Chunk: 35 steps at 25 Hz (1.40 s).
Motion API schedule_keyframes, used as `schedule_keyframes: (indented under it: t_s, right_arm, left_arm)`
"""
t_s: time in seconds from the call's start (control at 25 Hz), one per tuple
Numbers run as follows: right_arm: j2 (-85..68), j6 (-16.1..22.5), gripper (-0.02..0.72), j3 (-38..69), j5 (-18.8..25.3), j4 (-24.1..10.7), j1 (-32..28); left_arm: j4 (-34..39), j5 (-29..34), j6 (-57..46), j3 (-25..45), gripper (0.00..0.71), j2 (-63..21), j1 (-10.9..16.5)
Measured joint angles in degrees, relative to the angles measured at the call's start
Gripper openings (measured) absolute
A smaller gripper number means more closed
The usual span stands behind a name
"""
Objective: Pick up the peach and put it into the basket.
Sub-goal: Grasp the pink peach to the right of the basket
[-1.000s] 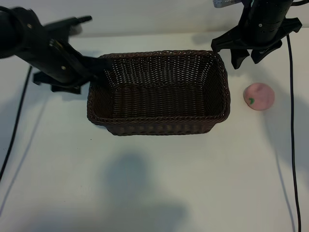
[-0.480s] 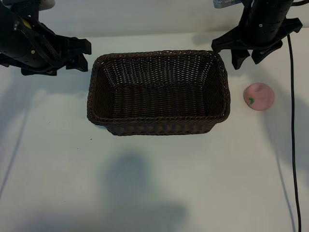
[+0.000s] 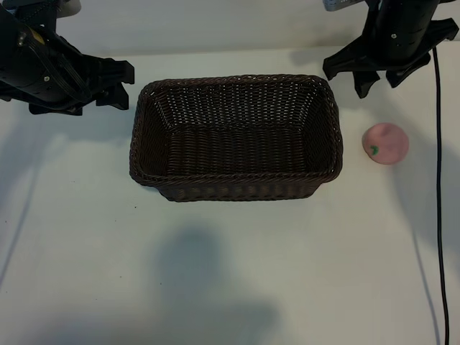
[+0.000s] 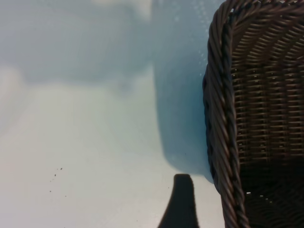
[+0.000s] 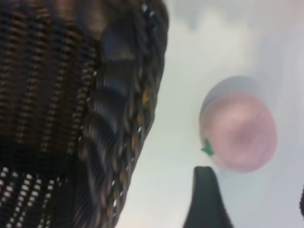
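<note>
1. Peach point(image 3: 386, 143) sits on the white table point(image 3: 230, 273), just off the right end of the basket point(image 3: 236, 136) and clear of its rim; nothing holds it and the basket is empty, so I judge the pick is still ahead of me.
2. I have the right pincer point(image 3: 379, 85) hanging above the table behind the peach, near the basket's far right corner, its fingers apart and empty. In the right wrist view the peach point(image 5: 238, 131) lies just beyond one dark fingertip point(image 5: 205, 199), beside the woven wall point(image 5: 123, 123).
3. To do this well, I want the open fingers centred over the fruit before I go down, one on each side of its widest part. It is round and will likely roll if one finger touches first.
4. I keep the finger nearest the basket away from the wicker, since the gap there looks narrow.
5. I close gently, then lift high enough to clear the rim before crossing over.
6. The left pincer point(image 3: 122, 86) waits by the basket's far left corner, spread and empty; I leave it there.
</note>
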Motion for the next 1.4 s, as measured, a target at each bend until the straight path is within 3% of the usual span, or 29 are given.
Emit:
schedule_keyframes:
  t_s: [0.24,0.48,0.88,1.4]
  right_arm:
    - [0.0,0.9,0.505,0.0,-2.38,3.06,-3.56]
    - [0.12,-0.16,0.496,4.61,-4.47,3.79,-6.97]
    - [0.62,-2.08,0.495,14.28,-13.8,7.54,-8.13]
    - [0.62,-2.18,0.494,14.28,-15.09,7.83,-8.13]
  left_arm:
    - [2.76,0.0,-0.28,0.0,0.593,-1.32,0.0]
    - [4.6,-0.17,-0.28,0.0,0.594,-2.71,0.0]
    - [4.77,-1.83,-1.51,0.0,0.593,-2.78,0.0]
    - [4.63,0.1,-3.53,0.0,0.593,1.31,0.0]
